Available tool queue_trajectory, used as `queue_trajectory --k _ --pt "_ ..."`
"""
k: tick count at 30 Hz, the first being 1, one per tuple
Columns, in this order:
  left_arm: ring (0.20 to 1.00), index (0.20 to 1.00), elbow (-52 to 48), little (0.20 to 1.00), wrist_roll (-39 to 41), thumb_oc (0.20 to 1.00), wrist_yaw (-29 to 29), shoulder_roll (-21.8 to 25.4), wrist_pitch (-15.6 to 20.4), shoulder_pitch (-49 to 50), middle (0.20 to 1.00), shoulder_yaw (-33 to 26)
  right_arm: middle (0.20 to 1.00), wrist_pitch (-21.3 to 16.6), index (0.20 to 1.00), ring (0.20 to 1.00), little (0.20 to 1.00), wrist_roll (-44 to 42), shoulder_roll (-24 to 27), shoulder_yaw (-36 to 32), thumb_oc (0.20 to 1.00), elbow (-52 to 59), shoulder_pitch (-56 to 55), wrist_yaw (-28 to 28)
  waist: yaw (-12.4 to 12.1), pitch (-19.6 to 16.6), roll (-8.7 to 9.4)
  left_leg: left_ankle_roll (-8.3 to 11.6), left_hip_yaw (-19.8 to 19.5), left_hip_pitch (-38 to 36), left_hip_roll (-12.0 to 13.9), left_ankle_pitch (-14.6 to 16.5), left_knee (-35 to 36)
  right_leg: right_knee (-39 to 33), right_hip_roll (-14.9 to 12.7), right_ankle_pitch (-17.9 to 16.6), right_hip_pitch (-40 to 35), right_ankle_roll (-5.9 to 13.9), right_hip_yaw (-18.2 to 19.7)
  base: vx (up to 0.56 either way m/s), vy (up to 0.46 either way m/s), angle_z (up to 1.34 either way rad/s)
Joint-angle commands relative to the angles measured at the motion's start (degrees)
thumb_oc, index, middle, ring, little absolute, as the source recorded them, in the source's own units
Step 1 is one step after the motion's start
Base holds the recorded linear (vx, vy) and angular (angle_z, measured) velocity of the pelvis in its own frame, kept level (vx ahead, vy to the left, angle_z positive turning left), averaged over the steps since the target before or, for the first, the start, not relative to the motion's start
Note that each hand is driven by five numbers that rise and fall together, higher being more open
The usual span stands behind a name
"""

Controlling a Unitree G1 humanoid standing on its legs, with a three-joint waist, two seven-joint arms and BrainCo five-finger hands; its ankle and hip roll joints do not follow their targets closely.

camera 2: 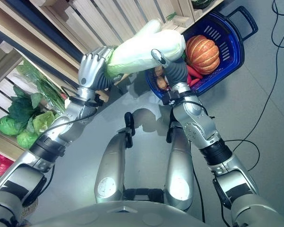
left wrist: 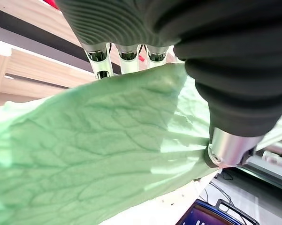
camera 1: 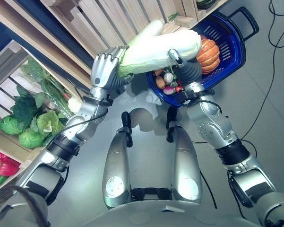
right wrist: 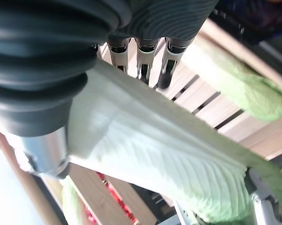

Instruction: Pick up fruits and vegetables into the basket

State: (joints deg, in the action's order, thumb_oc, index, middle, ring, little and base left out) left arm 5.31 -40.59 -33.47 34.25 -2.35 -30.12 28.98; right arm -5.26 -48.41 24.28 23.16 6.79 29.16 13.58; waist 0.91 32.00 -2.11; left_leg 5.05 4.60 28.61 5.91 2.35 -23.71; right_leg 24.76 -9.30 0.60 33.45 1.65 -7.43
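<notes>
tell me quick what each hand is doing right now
Left hand: shut on the leafy green end of the napa cabbage.
Right hand: closing on the pale white end of the same cabbage, above the blue basket.

A long pale-green leafy napa cabbage (camera 1: 158,49) lies nearly level, leafy end among the left hand's fingers (camera 1: 105,64), white end against the right fingers (camera 1: 176,56), above the blue plastic basket (camera 1: 234,47) holding an orange pumpkin (camera 1: 209,54).

No readable text or signs.
</notes>
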Motion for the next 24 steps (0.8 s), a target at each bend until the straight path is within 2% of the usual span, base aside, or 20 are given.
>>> queue_trajectory --k 1,2,5,7,11,14,20,24 --pt "0.947 0.947 -5.3 0.947 -1.7 0.947 -0.9 -0.1 4.8 -1.2 0.947 3.6 0.200 -3.5 0.200 0.200 0.200 -2.6 -2.4 1.3 0.200 7.4 5.1 -6.5 -0.7 -2.2 1.83 -3.47 3.4 0.9 -2.8 2.5 0.9 -0.9 -1.7 3.2 -2.7 4.58 -1.6 -0.02 -0.056 0.01" --pt "1.000 1.000 -5.0 1.000 0.0 1.000 -0.4 -0.2 5.7 -1.3 1.000 3.5 0.200 -3.6 0.200 0.200 0.200 -4.0 -2.4 1.1 0.200 7.8 5.6 -7.0 -0.9 -2.2 1.85 -3.56 3.3 1.0 -2.9 2.0 1.2 -1.3 -1.6 2.8 -2.6 4.52 -1.7 -0.03 -0.055 0.02" --pt "1.000 1.000 -4.6 1.000 3.3 1.000 1.8 -0.5 8.4 0.0 1.000 3.0 0.200 -4.7 0.200 0.200 0.200 -5.2 -2.4 -0.1 0.200 9.1 5.9 -7.9 -1.1 -2.2 1.81 -3.54 3.3 0.8 -2.9 2.4 1.3 -1.2 -1.6 3.2 -2.8 4.69 -1.8 -0.02 -0.047 0.04" --pt "1.000 1.000 -4.2 1.000 5.9 1.000 2.6 -1.4 8.9 1.2 1.000 2.8 0.200 -6.2 0.200 0.200 0.200 -4.1 -2.4 -1.2 0.200 10.3 5.7 -7.9 -1.1 -2.2 1.66 -3.57 3.4 0.6 -2.8 2.2 1.8 -1.4 -1.5 3.1 -2.8 4.68 -1.9 0.00 -0.014 0.02" --pt "1.000 1.000 -3.2 1.000 5.0 1.000 -0.2 -1.9 7.2 3.3 1.000 2.5 0.200 -10.6 0.200 0.200 0.200 -1.9 -1.2 -5.3 0.200 12.7 4.1 -7.5 -0.3 -2.2 1.49 -3.55 3.7 0.5 -2.7 2.2 2.1 -1.4 -1.2 3.1 -2.6 4.69 -1.7 0.00 0.000 0.00" --pt "1.000 1.000 -2.2 1.000 7.7 1.000 -3.0 -1.5 5.4 4.9 1.000 0.0 0.200 -15.3 0.200 0.200 0.200 0.9 0.0 -11.1 0.200 15.6 0.9 -6.6 1.0 -2.2 1.54 -3.52 4.1 0.6 -2.4 2.4 2.2 -1.3 -0.8 3.4 -2.2 4.63 -1.4 -0.03 0.010 -0.02" --pt "1.000 1.000 -2.2 1.000 13.1 1.000 -6.9 0.1 5.3 7.4 1.000 -6.9 0.200 -23.1 0.200 0.200 0.200 11.1 1.6 -21.6 0.200 18.9 -5.3 -1.1 3.5 -2.2 1.05 -3.33 5.2 1.1 -1.7 2.6 1.7 -0.3 -0.1 3.9 -0.9 4.13 -0.6 -0.02 0.038 -0.08" --pt "1.000 1.000 -3.4 1.000 16.0 1.000 -6.7 0.0 6.6 9.6 1.000 -10.5 0.200 -25.7 0.200 0.200 0.200 18.1 3.0 -27.1 0.200 19.3 -8.3 4.2 4.6 -2.2 0.61 -3.12 5.9 1.5 -1.5 2.6 1.5 0.1 0.3 4.2 -0.2 3.75 -0.2 -0.02 0.044 -0.15"
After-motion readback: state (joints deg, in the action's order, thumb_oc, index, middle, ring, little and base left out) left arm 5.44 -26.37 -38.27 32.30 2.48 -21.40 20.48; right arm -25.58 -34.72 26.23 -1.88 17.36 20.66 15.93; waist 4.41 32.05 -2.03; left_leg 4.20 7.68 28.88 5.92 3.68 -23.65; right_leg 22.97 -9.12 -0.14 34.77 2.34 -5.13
